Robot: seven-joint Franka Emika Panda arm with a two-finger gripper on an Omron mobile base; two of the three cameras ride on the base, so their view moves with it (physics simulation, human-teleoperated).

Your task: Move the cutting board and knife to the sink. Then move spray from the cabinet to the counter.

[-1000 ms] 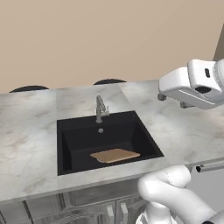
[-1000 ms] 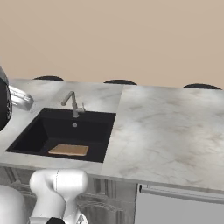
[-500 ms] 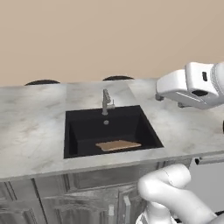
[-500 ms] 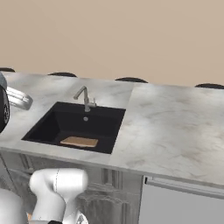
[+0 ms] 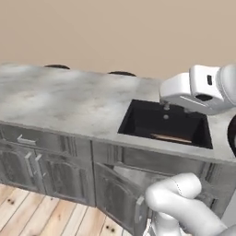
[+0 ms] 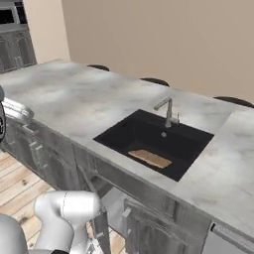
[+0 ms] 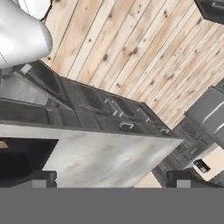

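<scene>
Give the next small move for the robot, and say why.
Probably drive the base on toward the wall cabinets to fetch the spray. The cutting board already lies in the sink, the gripper is open and holds nothing, and the counter nearby has no spray on it. Whether the knife is in the basin too I cannot tell.

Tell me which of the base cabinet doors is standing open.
The door directly below the sink. It is swung outward, showing the hollow behind it, while the other doors further left sit flush with the cabinet front.
</scene>
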